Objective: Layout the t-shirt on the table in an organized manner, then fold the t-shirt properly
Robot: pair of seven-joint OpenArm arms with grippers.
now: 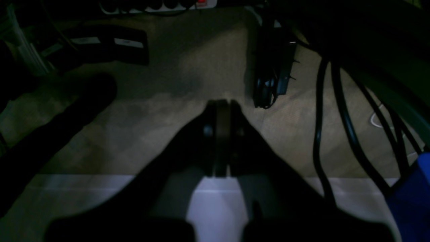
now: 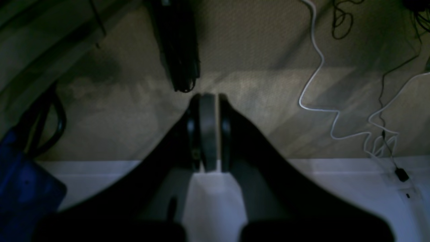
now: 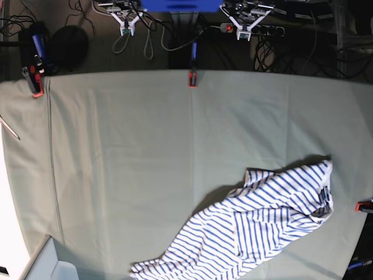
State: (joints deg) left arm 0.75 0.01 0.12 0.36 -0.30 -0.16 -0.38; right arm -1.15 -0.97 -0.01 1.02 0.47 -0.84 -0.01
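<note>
That t-shirt (image 3: pixel 256 230) looks light and floppy — I'd pinch the shoulders near the collar. Left gripper (image 1: pixel 221 104) and right gripper (image 2: pixel 208 97) are both pressed together, empty.

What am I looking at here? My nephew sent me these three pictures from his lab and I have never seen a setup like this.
This is a robot with two arms, and each picture comes from a different camera. The bright picture looks down from overhead on a table covered in pale green cloth. A white t-shirt with blue stripes lies crumpled near one corner, not yet spread out or folded.

The two dark pictures come from cameras mounted on the robot's wrists. Each looks along its own pincer: the left gripper and the right gripper. Both are shut and hold nothing. They point at the floor and some cables, away from the table, so the arms seem parked at the table's far edge.
</note>
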